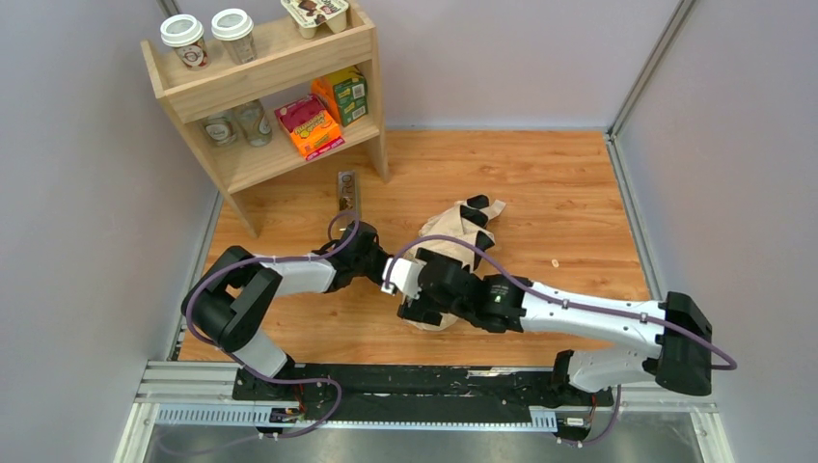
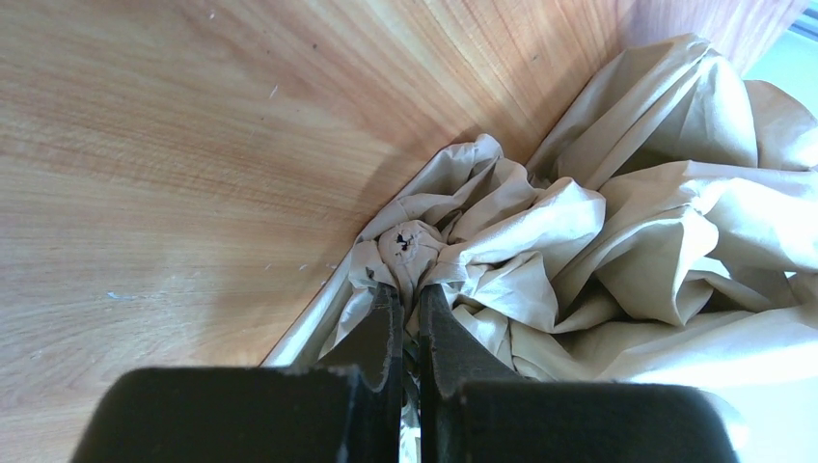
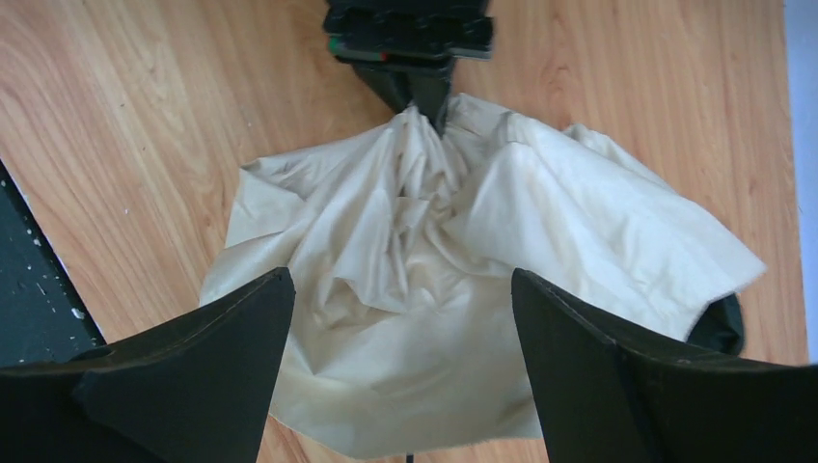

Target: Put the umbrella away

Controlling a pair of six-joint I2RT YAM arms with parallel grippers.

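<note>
Pinching the cloth: the left end effector (image 2: pixel 407 301) is closed on the umbrella (image 2: pixel 598 241). Its two dark fingers meet with a fold of fabric caught between them, just below a small puckered knot in the canopy.
Left end effector, place: at the side of the fabric heap nearer the shelf (image 1: pixel 270 68), well out in front of it (image 1: pixel 386 275); from the right wrist it shows at the top, gripping the gathered pleats (image 3: pixel 424 96).
Umbrella: a pale beige canopy crumpled in a loose heap on the tabletop (image 1: pixel 569 193), in front of the shelf and off to its right in the overhead view, well apart from it (image 1: pixel 453 227). Shaft and handle cannot be made out. A few black tips stick out at the end nearer the shelf.
Right end effector: open, its fingers spread wide over the end of the heap farther from the shelf (image 3: pixel 400 289), with cloth (image 3: pixel 434 251) lying under the gap. Whether the fingers touch it cannot be told. In the overhead view it sits just beside the left one (image 1: pixel 415 307).
Shelf, top: two lidded paper cups (image 1: pixel 183 40) and a pack of small pots (image 1: pixel 316 12).
Shelf, lower level: two glass jars (image 1: pixel 254 121), a pink-orange box (image 1: pixel 309 125), a green-yellow box (image 1: pixel 345 94).
Grey metal strip (image 1: pixel 347 193): flat on the tabletop, just in front of the shelf's right leg.
</note>
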